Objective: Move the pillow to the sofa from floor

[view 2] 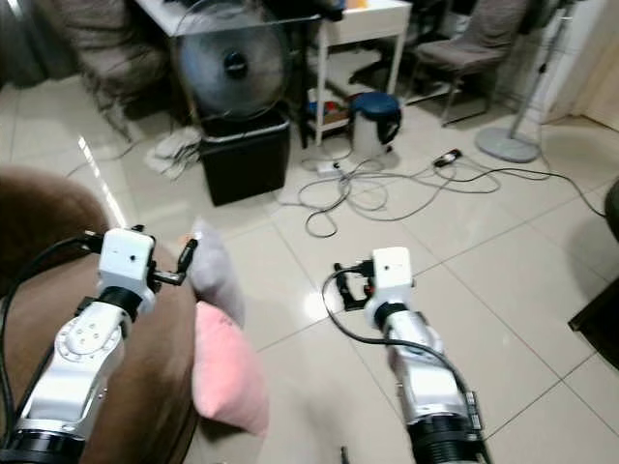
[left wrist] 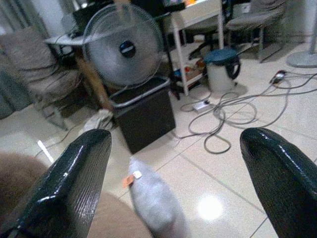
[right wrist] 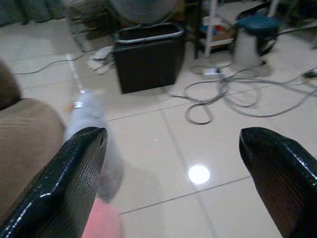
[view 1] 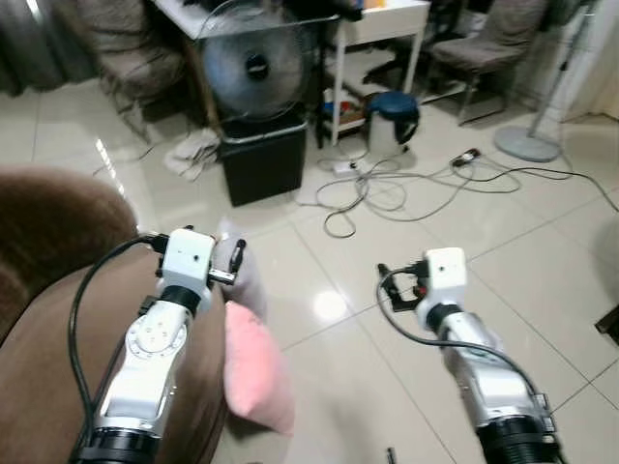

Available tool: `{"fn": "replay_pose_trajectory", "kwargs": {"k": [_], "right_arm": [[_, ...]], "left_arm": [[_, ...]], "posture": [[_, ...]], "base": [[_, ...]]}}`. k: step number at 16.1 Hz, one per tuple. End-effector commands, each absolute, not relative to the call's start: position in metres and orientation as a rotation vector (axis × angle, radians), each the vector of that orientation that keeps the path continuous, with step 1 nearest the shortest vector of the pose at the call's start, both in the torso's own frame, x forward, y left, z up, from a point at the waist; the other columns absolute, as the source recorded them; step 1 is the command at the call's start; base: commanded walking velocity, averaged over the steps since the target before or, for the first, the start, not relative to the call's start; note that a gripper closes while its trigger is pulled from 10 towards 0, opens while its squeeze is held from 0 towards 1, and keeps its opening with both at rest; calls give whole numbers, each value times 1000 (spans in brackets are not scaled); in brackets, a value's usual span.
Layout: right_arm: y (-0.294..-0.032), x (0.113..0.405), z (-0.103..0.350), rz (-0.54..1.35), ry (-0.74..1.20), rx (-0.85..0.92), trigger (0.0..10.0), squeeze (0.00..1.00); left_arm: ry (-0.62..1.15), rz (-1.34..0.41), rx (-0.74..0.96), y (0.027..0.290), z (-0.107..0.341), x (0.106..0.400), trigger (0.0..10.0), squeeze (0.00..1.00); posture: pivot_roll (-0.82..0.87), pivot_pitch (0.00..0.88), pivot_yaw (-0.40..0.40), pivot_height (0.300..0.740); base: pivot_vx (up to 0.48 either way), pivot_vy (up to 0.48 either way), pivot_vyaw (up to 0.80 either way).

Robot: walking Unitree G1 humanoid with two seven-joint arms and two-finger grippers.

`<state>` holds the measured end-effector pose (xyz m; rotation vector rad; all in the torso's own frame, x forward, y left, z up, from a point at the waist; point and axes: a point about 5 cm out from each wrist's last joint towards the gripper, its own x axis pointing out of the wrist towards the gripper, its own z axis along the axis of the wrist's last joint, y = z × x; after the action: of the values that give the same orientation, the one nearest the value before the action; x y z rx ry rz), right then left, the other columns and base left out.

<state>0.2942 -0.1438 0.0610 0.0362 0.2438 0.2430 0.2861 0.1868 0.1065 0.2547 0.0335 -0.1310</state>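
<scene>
At far left, a brown sofa [view 1: 58,290], rounded arm curving toward the tiled floor [view 1: 542,271]. Over that arm, the left gripper [left wrist: 173,163], fingers [left wrist: 74,183] spread wide apart, holding nothing. Just beyond its tips, a grey pillow [left wrist: 153,198] leaning against the sofa's side, a small orange-and-white tag [left wrist: 131,177] at its upper corner, writing too blurred to read. Directly below the grey one, a pink pillow [view 1: 253,372] standing on the floor, also pressed against the sofa. Further back, a black bin [view 1: 263,159] with a round fan [view 1: 253,66] above it, no brand legible on the dark hub. Right of that, a white table [view 1: 382,24], a pale bin with dark blue lid [view 1: 391,121] under its edge, and loose cables [view 1: 406,184] coiled over the tiles. Nearer, at right, the right gripper [right wrist: 173,168] raised over bare floor, fingers [right wrist: 267,168] likewise wide apart and empty. At far right, a round fan-stand base [view 1: 527,143] beside a grey chair [view 1: 484,43].
</scene>
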Motion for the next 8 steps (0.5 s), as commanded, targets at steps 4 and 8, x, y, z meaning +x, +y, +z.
{"fn": "replay_pose_trajectory", "kwargs": {"k": [4,8], "right_arm": [[-142,296,63,250,236,35,10000,0],[-142,297,63,249,235,37,10000,0]], "left_arm": [[39,-143,261,186,106,287,10000,0],[27,-174,331,182,107,287,10000,0]], "posture": [[41,0,32,740],[43,0,32,740]], "base": [[0,240,0],[0,-360,0]]}}
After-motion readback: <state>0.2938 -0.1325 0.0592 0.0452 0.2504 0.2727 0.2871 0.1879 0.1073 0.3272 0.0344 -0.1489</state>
